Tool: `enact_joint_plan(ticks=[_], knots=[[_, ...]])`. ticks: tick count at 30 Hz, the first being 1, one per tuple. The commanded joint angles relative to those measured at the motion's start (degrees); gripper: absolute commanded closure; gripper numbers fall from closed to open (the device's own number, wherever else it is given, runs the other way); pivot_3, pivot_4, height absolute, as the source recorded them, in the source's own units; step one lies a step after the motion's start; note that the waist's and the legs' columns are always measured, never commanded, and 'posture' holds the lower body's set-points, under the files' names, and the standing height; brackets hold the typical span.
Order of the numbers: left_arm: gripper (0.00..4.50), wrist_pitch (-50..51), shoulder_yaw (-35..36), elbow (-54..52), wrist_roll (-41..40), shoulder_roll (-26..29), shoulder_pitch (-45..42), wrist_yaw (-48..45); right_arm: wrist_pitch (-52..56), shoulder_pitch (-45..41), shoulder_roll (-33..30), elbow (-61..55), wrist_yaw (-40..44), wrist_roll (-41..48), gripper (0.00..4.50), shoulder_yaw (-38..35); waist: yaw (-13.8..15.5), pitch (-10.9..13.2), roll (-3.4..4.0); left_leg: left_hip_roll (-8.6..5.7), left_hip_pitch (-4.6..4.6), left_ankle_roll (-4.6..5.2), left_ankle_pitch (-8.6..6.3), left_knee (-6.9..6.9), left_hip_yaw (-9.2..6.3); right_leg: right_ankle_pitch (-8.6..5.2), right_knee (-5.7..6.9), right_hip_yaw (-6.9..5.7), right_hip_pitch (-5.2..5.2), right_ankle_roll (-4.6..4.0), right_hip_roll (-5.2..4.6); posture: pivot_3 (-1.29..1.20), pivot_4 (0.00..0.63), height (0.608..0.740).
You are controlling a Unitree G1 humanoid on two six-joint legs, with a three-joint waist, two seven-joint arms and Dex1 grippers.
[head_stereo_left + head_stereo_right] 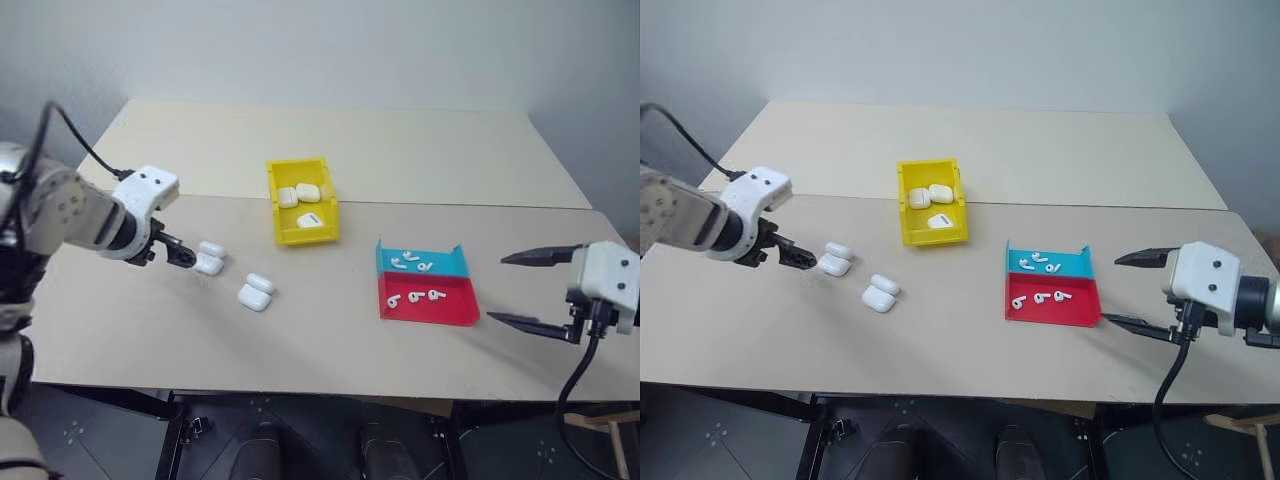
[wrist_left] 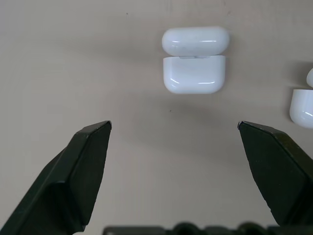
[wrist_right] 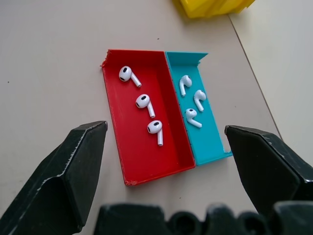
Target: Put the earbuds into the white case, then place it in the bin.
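Observation:
A white case (image 2: 194, 59) lies on the table with its lid hinged back, just ahead of my open left gripper (image 1: 188, 257), whose fingers hover empty beside it. A second white case (image 1: 256, 292) lies a little to the right of the first. Three earbuds (image 3: 145, 102) rest in the red tray (image 3: 146, 156) and three more earbuds (image 3: 193, 100) in the blue tray (image 3: 210, 147). My right gripper (image 1: 497, 288) stands wide open and empty just right of the trays. The yellow bin (image 1: 285, 236) at the table's middle holds three white cases.
A seam (image 1: 450, 204) runs across the tabletop under the bin. Bare table stretches between the loose cases and the trays, and along the front edge (image 1: 330, 385).

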Motion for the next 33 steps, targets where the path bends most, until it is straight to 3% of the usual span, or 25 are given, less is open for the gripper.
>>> enact_joint_plan(ticks=[1, 14, 21, 33], knots=[[0.0, 0.2, -3.61, 6.84, 4.3, -2.35, -4.72, -3.84, 0.59, 0.55, -0.18, -0.75, -0.52, -0.13, 0.03, -1.7, -0.08, 0.0, 0.0, 0.0, -0.02, 0.0, 0.0, 0.01, 0.0, 0.0, 0.0, 0.0, -0.01, 0.0, 0.0, 0.0, 0.15, 0.74], [0.0, -6.65, -9.96, 26.59, 18.47, -12.69, -9.42, -15.01, 2.61, 2.45, -0.05, -1.85, -1.61, -0.1, 0.03, -2.75, -0.27, 0.0, -0.01, -0.01, -0.41, 0.0, 0.01, 0.11, 0.0, 0.0, 0.16, 0.04, -0.45, 0.0, 0.01, 0.0, 0.15, 0.74], [0.0, -9.18, -12.87, 30.8, 22.3, -13.88, -9.81, -23.13, 3.26, 3.59, -0.07, -2.72, -2.64, -0.74, 0.03, -2.55, -0.23, 0.0, -0.01, -0.02, -0.43, 0.0, 0.01, 0.13, 0.0, 0.0, 0.15, 0.04, -0.45, 0.01, 0.0, 0.0, 0.15, 0.74], [0.0, -11.95, -13.68, 37.18, 28.17, -17.07, -8.65, -29.27, 3.74, 4.66, 0.33, -3.78, -4.32, -2.6, 0.03, -1.83, -0.24, 0.0, -0.01, -0.01, -0.43, 0.0, 0.01, 0.17, 0.0, -0.01, 0.19, 0.04, -0.45, 0.01, 0.0, 0.0, 0.15, 0.74]])
